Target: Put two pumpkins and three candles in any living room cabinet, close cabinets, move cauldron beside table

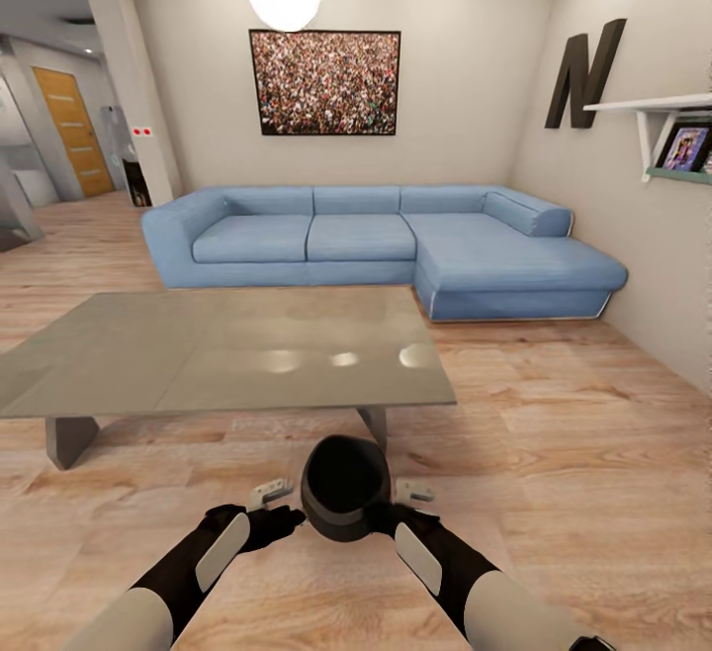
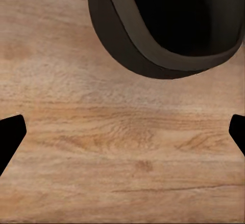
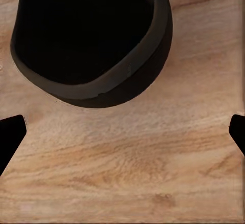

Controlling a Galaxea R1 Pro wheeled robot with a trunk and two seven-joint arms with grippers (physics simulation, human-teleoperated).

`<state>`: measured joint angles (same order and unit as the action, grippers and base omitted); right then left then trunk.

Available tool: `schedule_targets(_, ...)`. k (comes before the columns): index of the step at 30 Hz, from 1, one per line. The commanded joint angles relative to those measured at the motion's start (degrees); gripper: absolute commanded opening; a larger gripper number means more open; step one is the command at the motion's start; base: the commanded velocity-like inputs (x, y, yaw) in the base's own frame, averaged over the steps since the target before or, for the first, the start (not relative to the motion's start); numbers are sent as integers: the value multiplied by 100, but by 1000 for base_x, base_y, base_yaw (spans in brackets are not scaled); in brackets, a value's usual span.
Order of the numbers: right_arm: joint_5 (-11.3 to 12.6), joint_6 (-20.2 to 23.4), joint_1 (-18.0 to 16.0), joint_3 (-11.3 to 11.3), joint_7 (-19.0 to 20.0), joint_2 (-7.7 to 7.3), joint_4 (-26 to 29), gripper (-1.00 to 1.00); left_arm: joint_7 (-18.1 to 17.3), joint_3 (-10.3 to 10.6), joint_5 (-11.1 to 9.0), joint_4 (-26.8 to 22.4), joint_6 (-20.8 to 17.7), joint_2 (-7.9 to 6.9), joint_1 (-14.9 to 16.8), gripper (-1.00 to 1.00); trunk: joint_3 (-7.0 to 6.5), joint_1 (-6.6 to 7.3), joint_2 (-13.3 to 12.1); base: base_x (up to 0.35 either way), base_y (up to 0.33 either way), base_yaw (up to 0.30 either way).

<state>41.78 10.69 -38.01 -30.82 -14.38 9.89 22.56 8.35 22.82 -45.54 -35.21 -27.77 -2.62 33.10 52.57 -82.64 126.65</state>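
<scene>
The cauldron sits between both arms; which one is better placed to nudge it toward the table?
Neither clearly: the cauldron sits midway between left gripper and right gripper, both jaws open, table just ahead.

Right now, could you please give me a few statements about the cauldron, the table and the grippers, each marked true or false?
1. The cauldron sits on the wooden floor. True.
2. The cauldron stands on top of the table. False: it is on the floor beside it.
3. The left gripper is open, nothing between its fingers. True.
4. The right gripper grips the rim. False: it is open.
5. The sofa is red. False: it is blue.
</scene>
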Motion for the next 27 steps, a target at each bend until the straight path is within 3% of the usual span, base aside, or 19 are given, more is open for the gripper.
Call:
schedule_targets(1,40,20,-4,-47,-50,-5,11,100,53,38,-60,-13,-8,-9,3,100,-13,27,-39,-326,0,0)
schedule_targets(16,47,21,-4,-11,-27,-5,3,100,48,38,-52,-13,-26,-8,3,100,-282,356,-640,-58,0,0)
schedule_targets(23,62,-42,-3,5,176,-9,-63,100,47,44,-70,50,-27,-2,3,100,-408,510,-921,0,0,0)
schedule_targets(27,60,-66,14,0,190,-100,-120,100,58,77,-54,79,-20,-2,3,100,-480,598,-1082,0,0,0)
